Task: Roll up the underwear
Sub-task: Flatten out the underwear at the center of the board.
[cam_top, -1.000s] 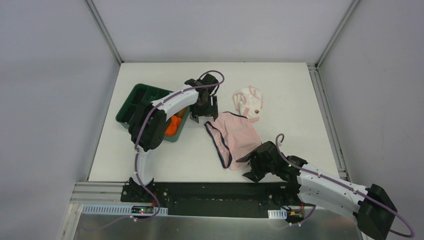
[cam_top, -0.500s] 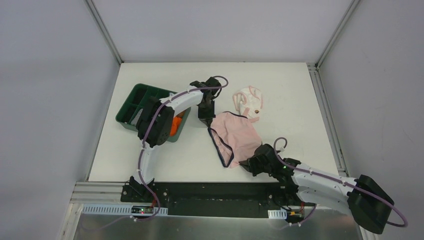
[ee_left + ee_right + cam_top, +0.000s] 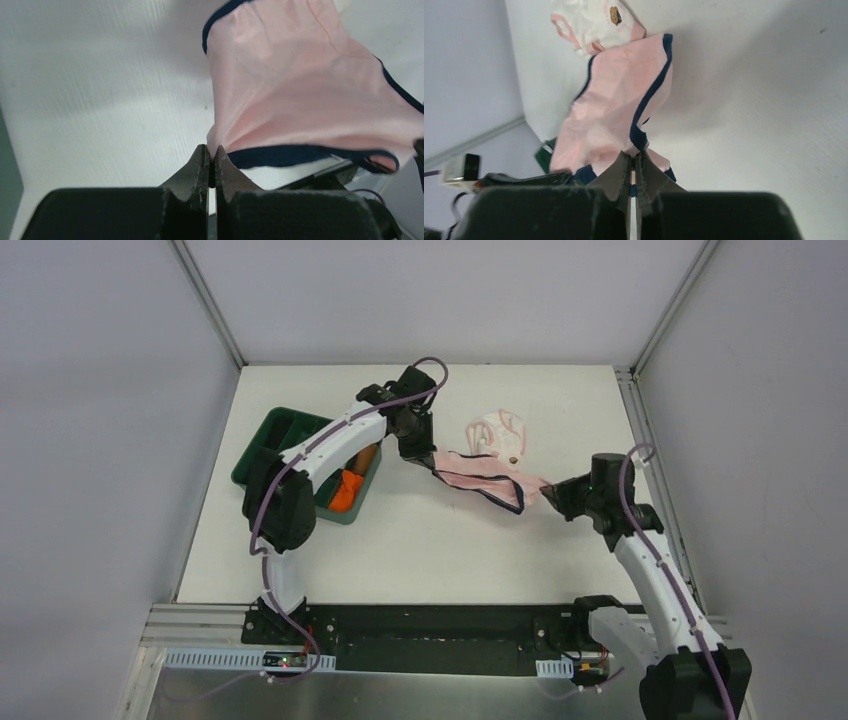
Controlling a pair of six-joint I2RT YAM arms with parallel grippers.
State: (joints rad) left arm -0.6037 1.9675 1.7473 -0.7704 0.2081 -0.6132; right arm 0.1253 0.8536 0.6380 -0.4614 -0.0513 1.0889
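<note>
The pink underwear [image 3: 478,476] with dark navy edging hangs stretched above the table between both arms. My left gripper [image 3: 425,454] is shut on its left corner; in the left wrist view the pink cloth [image 3: 295,90] runs out from the pinched tips of that left gripper [image 3: 210,151]. My right gripper [image 3: 552,492] is shut on the opposite corner, and the right wrist view shows this gripper [image 3: 633,156] pinching the navy hem of the cloth [image 3: 614,105]. The paler pink-white underwear [image 3: 498,433] lies crumpled on the table behind, also seen as a pale heap [image 3: 589,22].
A dark green compartment tray [image 3: 268,443] stands at the left with an orange rolled cloth [image 3: 343,495] in one section. The white table [image 3: 330,560] is bounded by metal rails and grey walls at the back and sides.
Both grippers closed on opposite corners of the pink underwear and lifted it off the table. The right arm swung from the near edge toward the back, stretching the cloth.
</note>
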